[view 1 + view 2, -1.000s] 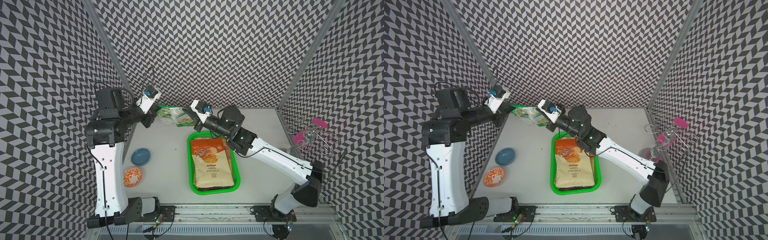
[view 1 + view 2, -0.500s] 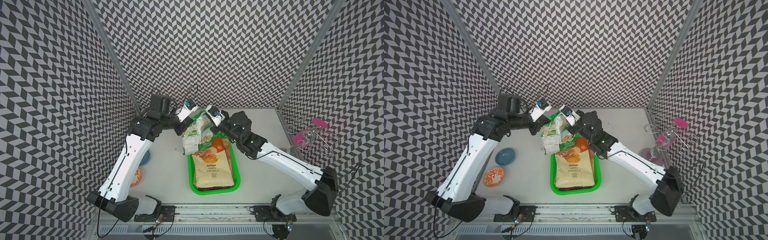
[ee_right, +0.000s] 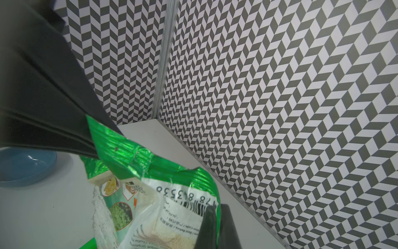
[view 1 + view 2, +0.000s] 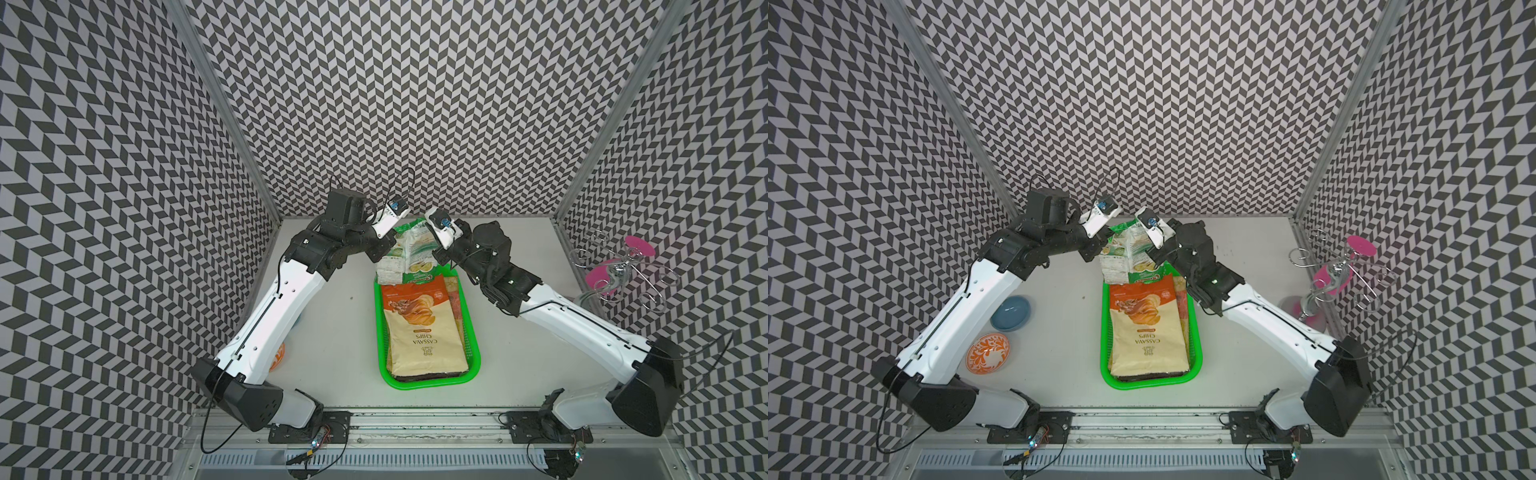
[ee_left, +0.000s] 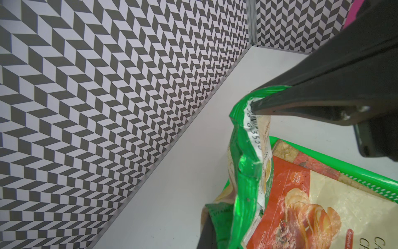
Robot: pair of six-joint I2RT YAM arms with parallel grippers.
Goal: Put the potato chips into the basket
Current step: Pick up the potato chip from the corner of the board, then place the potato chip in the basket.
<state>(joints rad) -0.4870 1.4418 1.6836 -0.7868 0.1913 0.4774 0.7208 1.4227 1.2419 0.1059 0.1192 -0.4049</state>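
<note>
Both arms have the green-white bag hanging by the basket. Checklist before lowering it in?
1. The left gripper is shut on the top edge of the green-white bag: ok.
2. The right gripper is shut on the same edge: ok.
3. Bag centred over the basket: not ok. It hangs at the far end, across the rim.
4. Bag's lower end clear of the Cassava chips bag: cannot tell.
5. Cassava chips bag lying flat on top of the stack in the basket: ok.
6. The blue bowl and orange bowl stand apart from the basket: ok.
</note>
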